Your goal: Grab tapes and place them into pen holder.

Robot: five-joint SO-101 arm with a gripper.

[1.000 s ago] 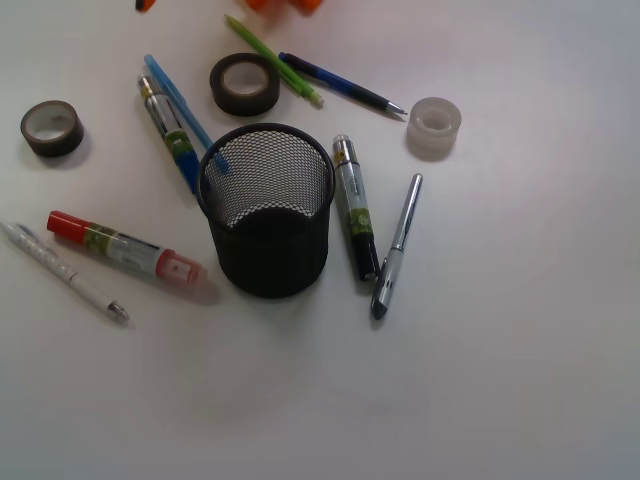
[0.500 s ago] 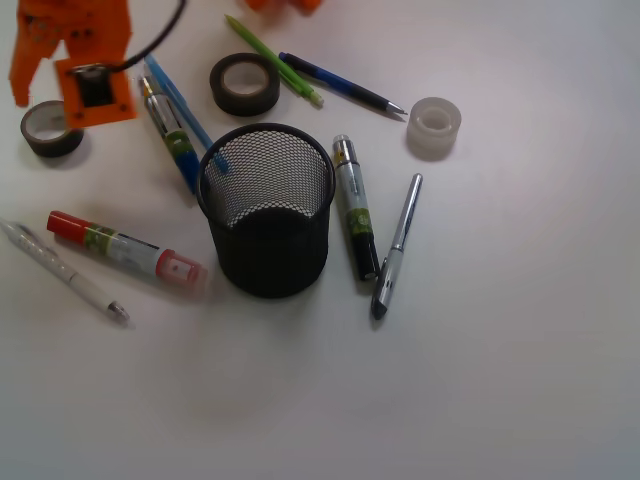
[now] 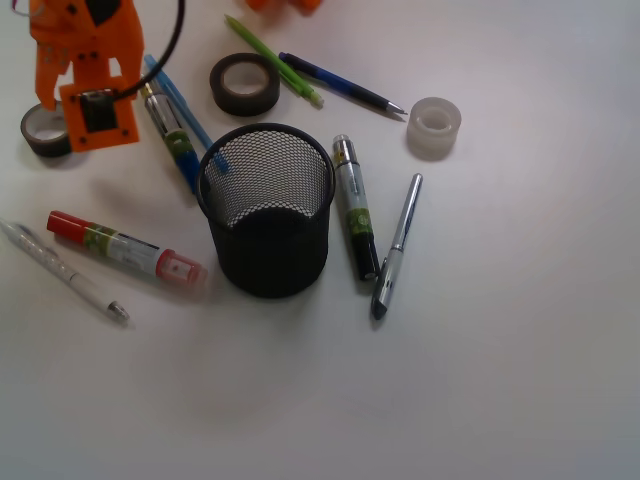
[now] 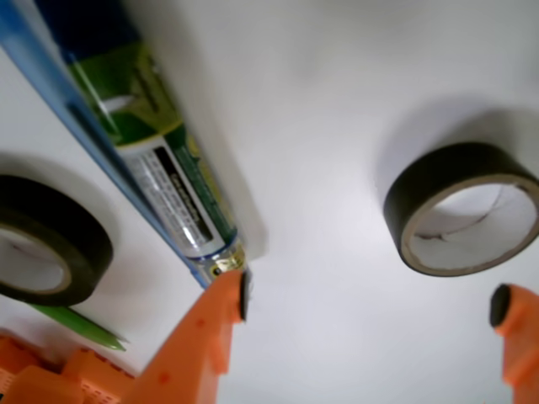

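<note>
My orange gripper (image 3: 85, 105) hangs open at the table's far left, over the left dark tape roll (image 3: 36, 134), which it partly hides. In the wrist view that roll (image 4: 463, 210) lies just ahead of the right fingertip (image 4: 503, 305), outside the gap between the fingers. The left fingertip (image 4: 240, 296) is at the silver end of a green-labelled marker (image 4: 160, 160). A second dark tape roll (image 3: 245, 83) lies behind the black mesh pen holder (image 3: 270, 250), which looks empty. The clear whitish tape roll (image 3: 434, 127) lies to the right.
Pens and markers lie around the holder: a blue pen (image 3: 180, 105) and a marker beside the gripper, a red-capped marker (image 3: 125, 250) and a white pen (image 3: 65, 272) at front left, a green pen (image 3: 272, 58), a dark blue pen (image 3: 340, 83), and two more (image 3: 355, 205) at right.
The gripper came into view from the top left and has settled over the left dark tape roll, shifting slightly down and right in the last half second. Nothing on the table has moved.
</note>
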